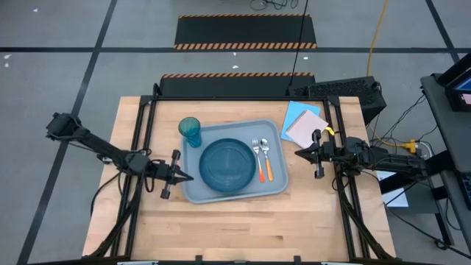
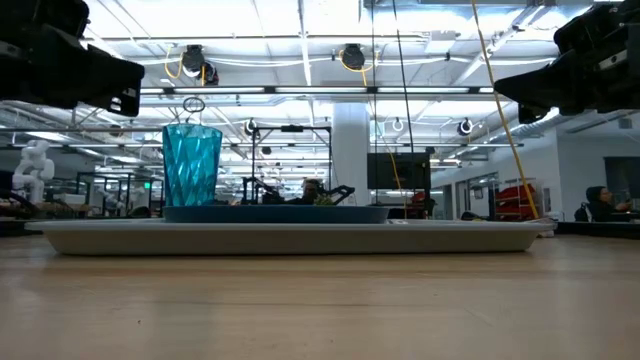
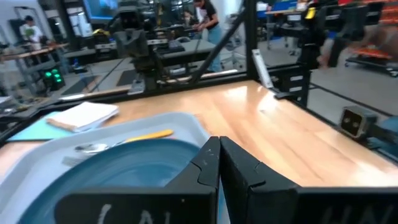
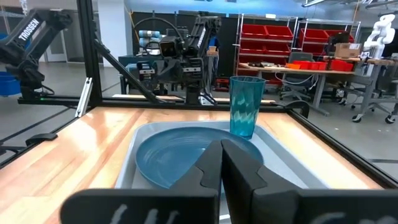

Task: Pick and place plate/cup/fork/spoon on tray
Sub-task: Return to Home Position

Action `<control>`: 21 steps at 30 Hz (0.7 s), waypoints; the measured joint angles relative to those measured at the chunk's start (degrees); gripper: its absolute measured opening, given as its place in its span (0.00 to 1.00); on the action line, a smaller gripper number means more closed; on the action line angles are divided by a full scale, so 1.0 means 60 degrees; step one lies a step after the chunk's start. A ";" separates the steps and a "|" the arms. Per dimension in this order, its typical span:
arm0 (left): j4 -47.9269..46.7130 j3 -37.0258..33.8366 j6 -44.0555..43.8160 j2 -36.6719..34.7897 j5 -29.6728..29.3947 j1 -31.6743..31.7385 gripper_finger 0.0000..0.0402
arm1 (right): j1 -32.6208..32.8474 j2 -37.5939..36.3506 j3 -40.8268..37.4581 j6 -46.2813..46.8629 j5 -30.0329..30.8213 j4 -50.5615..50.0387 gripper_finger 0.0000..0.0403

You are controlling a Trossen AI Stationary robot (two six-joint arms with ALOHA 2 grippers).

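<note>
The grey-blue tray (image 1: pixel 274 185) lies in the middle of the table. On it rest the dark blue plate (image 1: pixel 228 163), the teal cup (image 1: pixel 190 131) standing upright at the tray's far left corner, and the fork (image 1: pixel 257 156) and spoon (image 1: pixel 266 159) side by side to the right of the plate. My left gripper (image 1: pixel 190 177) is shut and hovers level above the tray's near left corner, pointing right. My right gripper (image 1: pixel 298 153) is shut and hovers just off the tray's right edge, pointing left. The right wrist view shows the plate (image 4: pixel 180 155) and the cup (image 4: pixel 245 106).
A light blue paper sheet (image 1: pixel 296 112) with a pale notepad (image 1: pixel 307 126) lies at the table's far right. Black frame rails (image 1: pixel 143 125) run along the table's left and right sides. Bare wood (image 1: pixel 235 228) stretches along the near side.
</note>
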 joint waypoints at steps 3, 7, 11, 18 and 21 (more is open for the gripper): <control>-0.0655 0.0000 -0.0036 -0.0611 0.0057 0.0326 0.02 | 0.0000 0.0000 -0.0001 0.0000 0.0000 0.0003 0.00; -0.1134 0.0000 -0.0041 -0.1245 0.0668 0.0745 0.02 | 0.0000 0.0000 0.0000 0.0000 -0.0004 0.0004 0.00; -0.2002 0.0000 -0.0096 -0.1832 0.0935 0.1148 0.02 | 0.0000 0.0000 0.0000 0.0000 -0.0004 0.0004 0.00; -0.3602 0.0000 -0.0258 -0.3195 0.1362 0.1613 0.02 | -0.0003 0.0000 -0.0003 0.0000 -0.0004 0.0004 0.00; -0.4155 0.0000 -0.0104 -0.3829 0.1437 0.1761 0.02 | 0.0000 0.0000 -0.0004 0.0000 -0.0004 0.0004 0.00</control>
